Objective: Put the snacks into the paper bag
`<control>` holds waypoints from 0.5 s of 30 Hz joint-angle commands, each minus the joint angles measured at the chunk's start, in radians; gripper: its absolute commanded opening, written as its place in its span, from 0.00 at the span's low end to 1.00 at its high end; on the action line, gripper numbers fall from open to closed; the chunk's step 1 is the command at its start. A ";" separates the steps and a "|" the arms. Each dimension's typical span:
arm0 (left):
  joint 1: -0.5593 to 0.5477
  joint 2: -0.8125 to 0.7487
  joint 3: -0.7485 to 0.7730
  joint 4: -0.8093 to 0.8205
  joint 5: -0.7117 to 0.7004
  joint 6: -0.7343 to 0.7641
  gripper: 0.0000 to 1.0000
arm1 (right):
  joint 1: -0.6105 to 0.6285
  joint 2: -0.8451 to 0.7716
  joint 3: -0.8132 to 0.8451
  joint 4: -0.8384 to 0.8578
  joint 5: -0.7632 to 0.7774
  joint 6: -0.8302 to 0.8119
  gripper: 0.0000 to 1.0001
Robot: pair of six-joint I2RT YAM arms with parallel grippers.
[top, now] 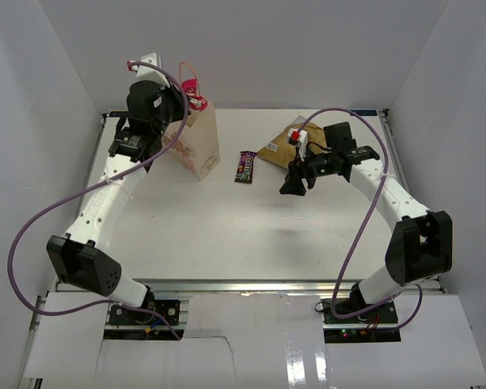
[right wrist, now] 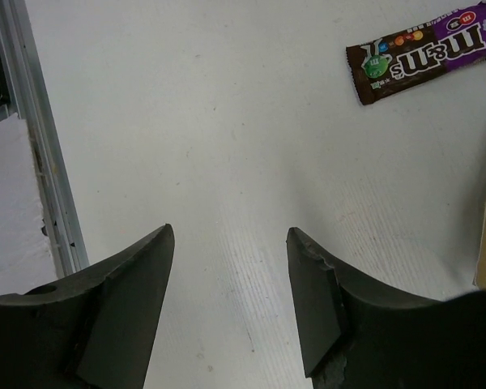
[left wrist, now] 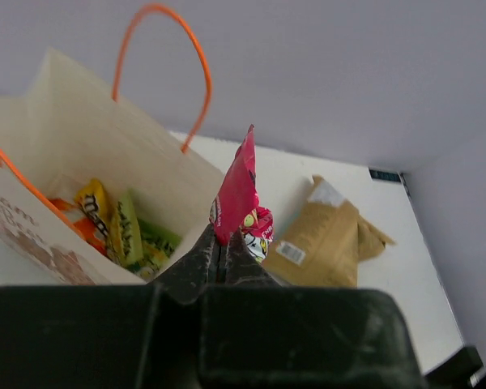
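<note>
done: yellow, orange, green packets (left wrist: 117, 231) in bag (left wrist: 121, 146), far left corner of tabletop (top: 251, 235) | left tool (left wrist: 227, 243) pinching red packet (left wrist: 239, 190) over bag | right tool (right wrist: 228, 235) spread, empty | to go: brown packet (right wrist: 417, 50), chip bag (left wrist: 320, 239) by far edge

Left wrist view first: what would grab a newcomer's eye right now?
A red packet is pinched in the left fingers at the mouth of the paper bag, which holds yellow, orange and green packets. Right of it on the table lie a dark M&M's packet and a tan chip bag; the right fingers hang open.
</note>
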 commanded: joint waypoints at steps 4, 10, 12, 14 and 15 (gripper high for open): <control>0.036 0.147 0.216 -0.074 -0.160 0.050 0.00 | -0.006 -0.011 -0.016 0.057 0.041 0.050 0.64; 0.044 0.218 0.273 -0.099 -0.212 0.103 0.00 | -0.006 -0.017 -0.024 0.134 0.186 0.137 0.65; 0.047 0.228 0.278 -0.101 -0.199 0.115 0.00 | -0.002 -0.014 -0.025 0.185 0.236 0.206 0.65; 0.050 0.241 0.289 -0.105 -0.192 0.119 0.04 | 0.007 0.001 -0.018 0.206 0.267 0.280 0.66; 0.050 0.244 0.293 -0.113 -0.186 0.123 0.17 | 0.014 0.007 -0.018 0.249 0.332 0.323 0.66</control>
